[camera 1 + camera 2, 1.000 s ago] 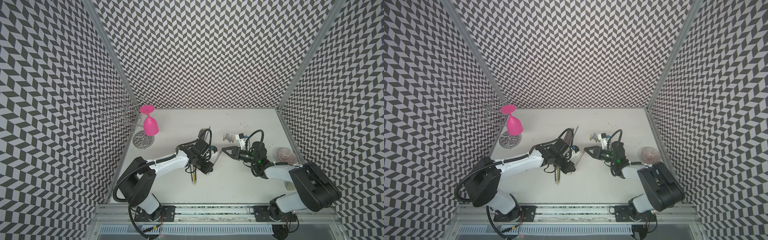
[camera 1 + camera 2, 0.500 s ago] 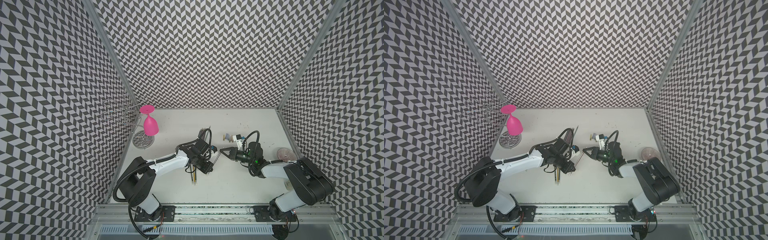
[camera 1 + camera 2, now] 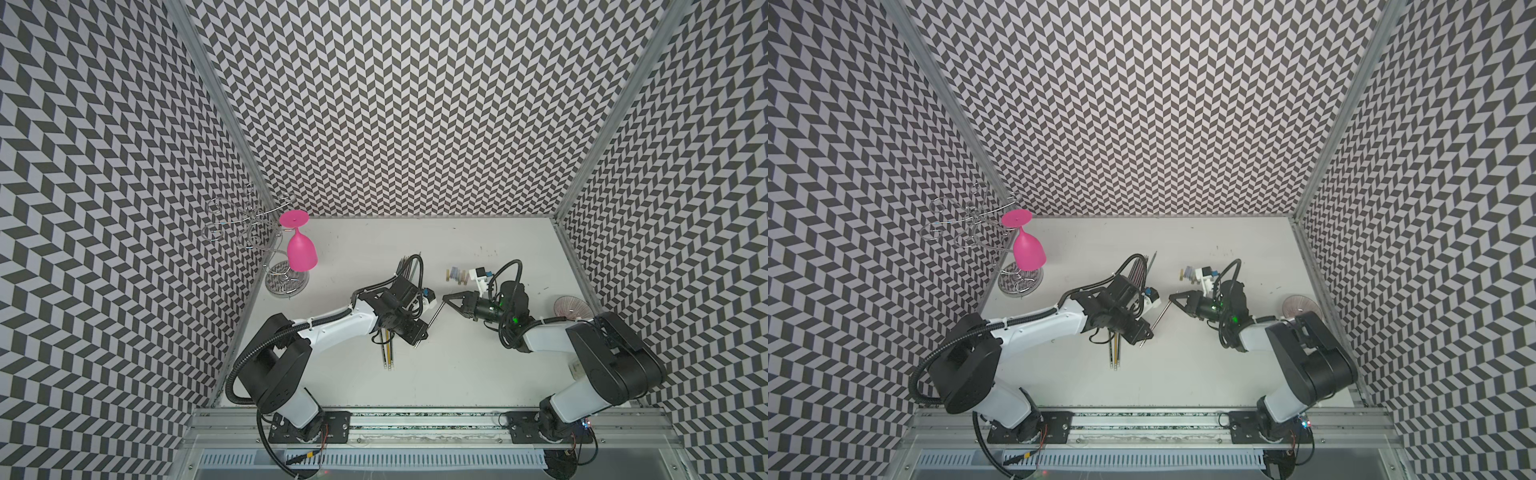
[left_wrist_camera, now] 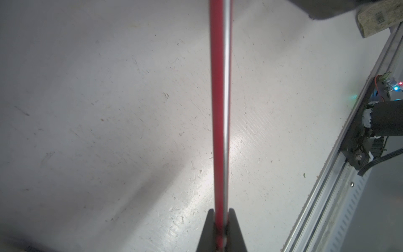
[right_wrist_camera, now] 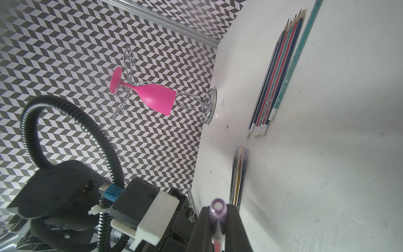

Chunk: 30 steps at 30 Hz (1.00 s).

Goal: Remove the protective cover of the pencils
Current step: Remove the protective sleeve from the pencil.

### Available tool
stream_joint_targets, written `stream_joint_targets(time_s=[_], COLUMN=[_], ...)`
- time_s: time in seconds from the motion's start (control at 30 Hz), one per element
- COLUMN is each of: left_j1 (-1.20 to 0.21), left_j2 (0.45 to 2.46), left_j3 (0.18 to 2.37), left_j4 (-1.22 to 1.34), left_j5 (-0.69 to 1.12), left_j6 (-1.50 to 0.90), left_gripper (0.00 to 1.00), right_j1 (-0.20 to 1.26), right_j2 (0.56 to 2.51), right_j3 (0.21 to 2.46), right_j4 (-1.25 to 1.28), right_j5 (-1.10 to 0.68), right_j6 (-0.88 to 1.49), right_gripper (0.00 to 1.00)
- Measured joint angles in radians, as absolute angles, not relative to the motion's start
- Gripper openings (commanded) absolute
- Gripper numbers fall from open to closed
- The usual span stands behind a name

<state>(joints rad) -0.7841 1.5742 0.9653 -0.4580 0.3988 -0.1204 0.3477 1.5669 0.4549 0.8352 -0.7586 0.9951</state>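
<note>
Legible only "HB", printed on the teal pencil (image 5: 294, 61) near its eraser end; barcode tag (image 4: 380, 16) digits unreadable.

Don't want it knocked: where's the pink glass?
In both top views, the pink glass hangs upside down from the wire rack at the table's far left corner.

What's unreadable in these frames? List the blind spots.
Left wrist view: held pencil, far end cut off by the frame edge.
Right wrist view: purple cap blurred in the right end effector; seated or loose, cannot tell.
Both top views: pencils on the table, partly covered by the left arm.
Top view: small coloured pieces, too small to identify.
</note>
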Motion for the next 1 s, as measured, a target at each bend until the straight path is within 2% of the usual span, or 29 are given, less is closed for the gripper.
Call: stream_joint_targets(time_s=[0.67, 1.0], left_j1=[-0.783, -0.786], left_j2=[1.575, 1.603], left_j3=[0.969, 0.981], left_j4=[-0.368, -0.359], left_j5=[0.402, 0.413], left_j6=[-0.124, -0.12], left_gripper=[0.0, 0.0], right_j1=[0.221, 0.204], right_j2=[1.551, 1.553], right_j3=[0.503, 0.523], right_j4=[0.727, 0.677], right_j5=[-0.912, -0.94], right_j6=[0.957, 0.952], right_gripper=[0.04, 0.04])
